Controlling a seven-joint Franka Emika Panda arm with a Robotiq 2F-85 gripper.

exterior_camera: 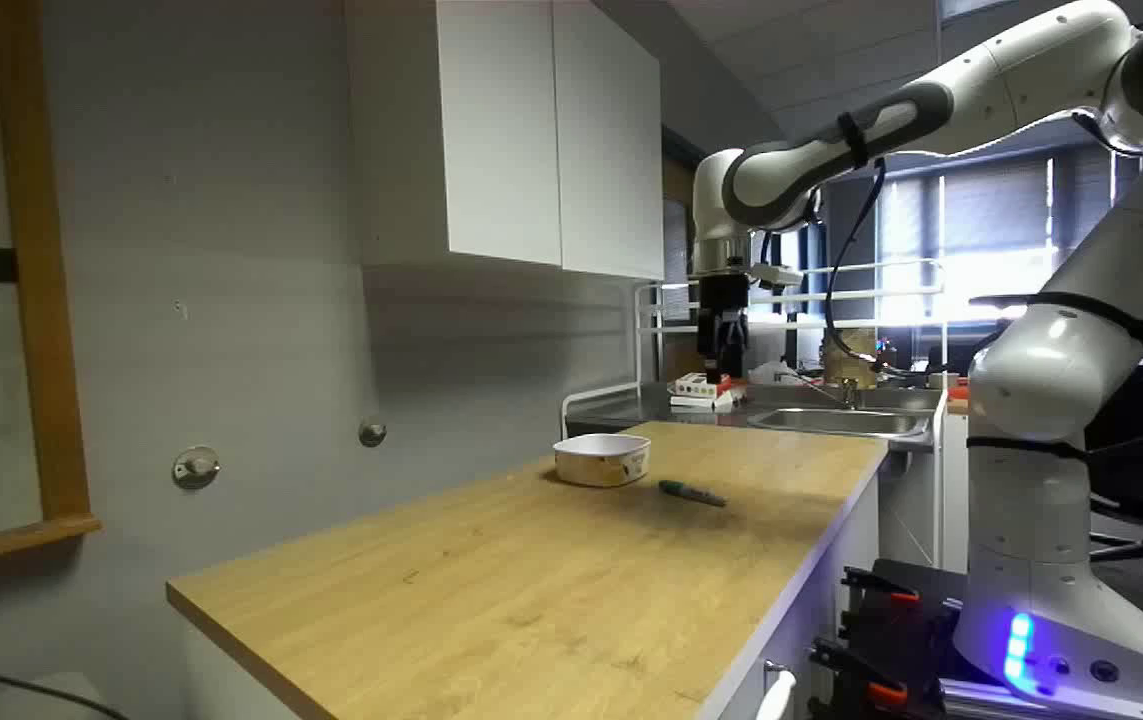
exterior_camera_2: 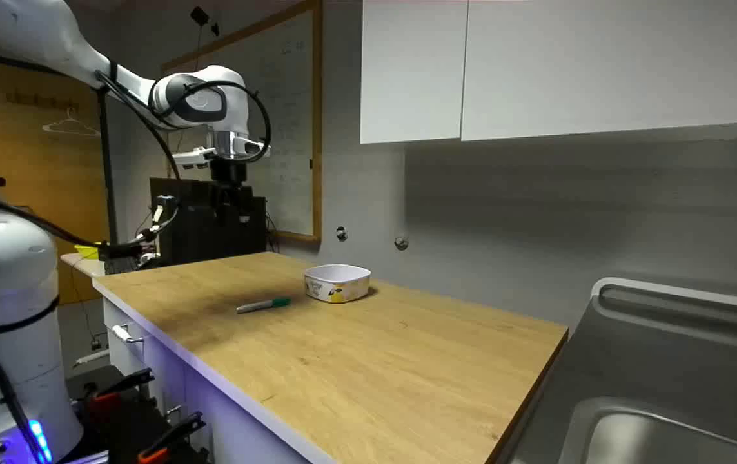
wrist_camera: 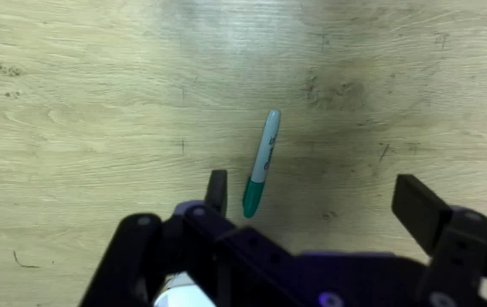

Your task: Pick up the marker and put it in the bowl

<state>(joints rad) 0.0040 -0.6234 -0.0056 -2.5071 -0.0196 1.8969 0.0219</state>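
The marker (wrist_camera: pixel 261 164) has a grey-white barrel and a green cap. It lies flat on the wooden counter and also shows in both exterior views (exterior_camera: pixel 693 493) (exterior_camera_2: pixel 264 305). The bowl (exterior_camera_2: pixel 337 290) is white, squarish with rounded corners, with a yellow print outside. It stands upright beside the marker's cap end in both exterior views (exterior_camera: pixel 601 467). In the wrist view a bit of it (wrist_camera: pixel 185 294) shows behind the left finger; the rest is hidden. My gripper (wrist_camera: pixel 311 179) is open and empty, pointing down, well above the counter in both exterior views (exterior_camera: pixel 726 375) (exterior_camera_2: pixel 229 216). The marker appears nearer its left finger.
The wooden counter (exterior_camera: pixel 491 580) runs along a grey wall. White wall cabinets (exterior_camera: pixel 501 140) hang above it. A metal sink (exterior_camera: pixel 836 422) and a red-and-white box (exterior_camera: pixel 699 386) are beyond the counter's end. A dark case (exterior_camera_2: pixel 207 225) stands behind the gripper in an exterior view.
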